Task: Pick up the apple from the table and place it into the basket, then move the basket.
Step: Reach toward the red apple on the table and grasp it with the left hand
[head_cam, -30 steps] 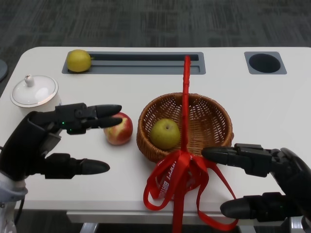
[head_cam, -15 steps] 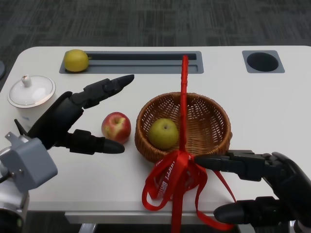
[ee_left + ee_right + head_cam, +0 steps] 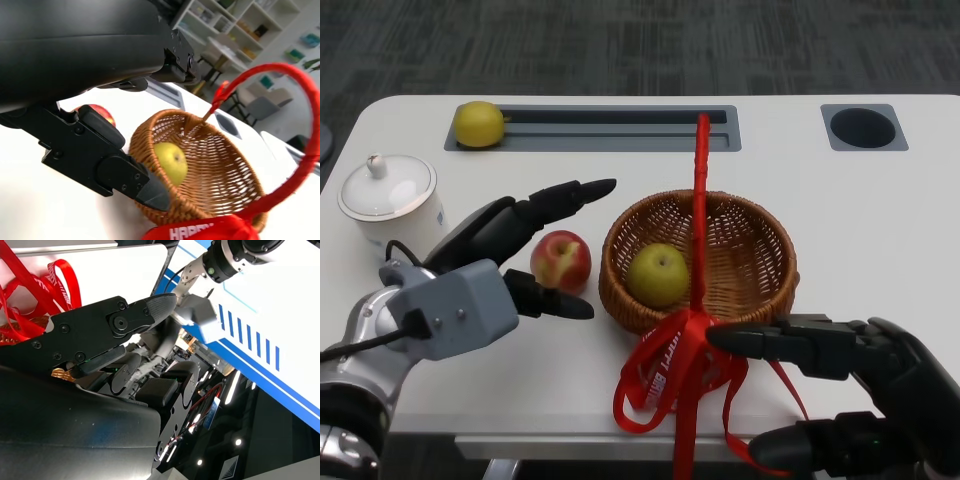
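Head view, table [image 3: 880, 220]: smooth white top with rounded corners, a long grey recessed slot along the far edge and a dark round hole at the far right.
Head view, apple [image 3: 560, 262]: round, glossy, red with a yellow patch, lying on the table just left of the basket, not in it.
Head view, basket [image 3: 760, 250]: round bowl of tan woven wicker, with a thin red arched handle [image 3: 700, 200] and a tangle of shiny red ribbon [image 3: 670, 385] at its near rim.
Head view, green fruit [image 3: 657, 274]: round, matt yellow-green, inside the basket.
Head view, left hand [image 3: 515, 250]: black, fingers spread apart around the apple, one group above its far side and one finger on its near side; holding nothing.
Head view, right hand [image 3: 830, 390]: black, fingers apart, upper finger reaching to the ribbon knot; empty.
Head view, lidded cup [image 3: 388, 195]: white glazed ceramic with a knob on the lid, at the left.
Head view, yellow fruit [image 3: 480, 124]: round, dull-skinned, at the slot's left end.
Left wrist view: the black fingers [image 3: 110, 165] lie apart before the wicker weave, the green fruit and the apple's red edge.
Right wrist view: black fingers [image 3: 110, 325] apart, red ribbon loops beyond them.
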Tool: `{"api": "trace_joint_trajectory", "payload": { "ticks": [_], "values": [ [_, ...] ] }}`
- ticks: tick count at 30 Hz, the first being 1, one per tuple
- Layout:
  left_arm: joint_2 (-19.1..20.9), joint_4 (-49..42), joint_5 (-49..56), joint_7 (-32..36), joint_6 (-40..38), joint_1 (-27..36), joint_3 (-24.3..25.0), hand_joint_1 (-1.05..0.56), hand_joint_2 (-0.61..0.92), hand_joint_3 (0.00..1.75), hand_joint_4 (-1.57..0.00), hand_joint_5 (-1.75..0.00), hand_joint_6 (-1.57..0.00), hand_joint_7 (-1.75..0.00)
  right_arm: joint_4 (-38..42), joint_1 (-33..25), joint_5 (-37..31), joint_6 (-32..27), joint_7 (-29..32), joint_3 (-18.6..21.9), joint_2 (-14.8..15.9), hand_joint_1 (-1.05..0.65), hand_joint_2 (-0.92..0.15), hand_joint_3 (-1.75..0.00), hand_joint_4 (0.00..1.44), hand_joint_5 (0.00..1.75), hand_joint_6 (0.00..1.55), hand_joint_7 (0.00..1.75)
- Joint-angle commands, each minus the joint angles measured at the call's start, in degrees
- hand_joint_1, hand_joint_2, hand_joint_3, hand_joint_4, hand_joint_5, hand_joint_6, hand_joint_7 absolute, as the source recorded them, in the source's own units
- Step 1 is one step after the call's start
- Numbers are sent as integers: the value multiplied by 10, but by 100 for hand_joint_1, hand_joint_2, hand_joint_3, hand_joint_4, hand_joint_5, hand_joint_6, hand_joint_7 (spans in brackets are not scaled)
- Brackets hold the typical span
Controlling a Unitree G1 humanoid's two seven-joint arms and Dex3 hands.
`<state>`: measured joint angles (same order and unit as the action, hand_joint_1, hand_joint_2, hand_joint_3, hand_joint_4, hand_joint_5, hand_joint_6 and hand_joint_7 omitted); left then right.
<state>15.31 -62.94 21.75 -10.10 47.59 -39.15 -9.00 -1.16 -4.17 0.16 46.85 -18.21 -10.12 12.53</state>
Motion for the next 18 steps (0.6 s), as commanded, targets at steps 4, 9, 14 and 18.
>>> {"api": "trace_joint_trajectory", "payload": {
  "ticks": [4,9,14,18],
  "values": [
    [6,-62,48,81,-46,-39,-39,-67,70,0,-32,-1,-28,0,-22,-9,7,-10,-3,2,5,-46,-82,0,83,0,73,0],
    [2,-96,63,116,-73,-55,-60,-69,71,0,-32,-1,-29,0,-35,-13,10,-22,-7,3,8,-46,-81,0,83,0,73,0],
    [-2,-112,62,123,-107,-68,-68,-66,70,0,-30,0,-26,0,-43,-17,13,-26,-10,5,10,-45,-80,0,83,0,74,0],
    [-7,-118,64,127,-128,-73,-75,-68,70,0,-30,-1,-26,0,-47,-22,11,-26,-11,8,10,-47,-81,0,83,0,74,0]
  ]
}}
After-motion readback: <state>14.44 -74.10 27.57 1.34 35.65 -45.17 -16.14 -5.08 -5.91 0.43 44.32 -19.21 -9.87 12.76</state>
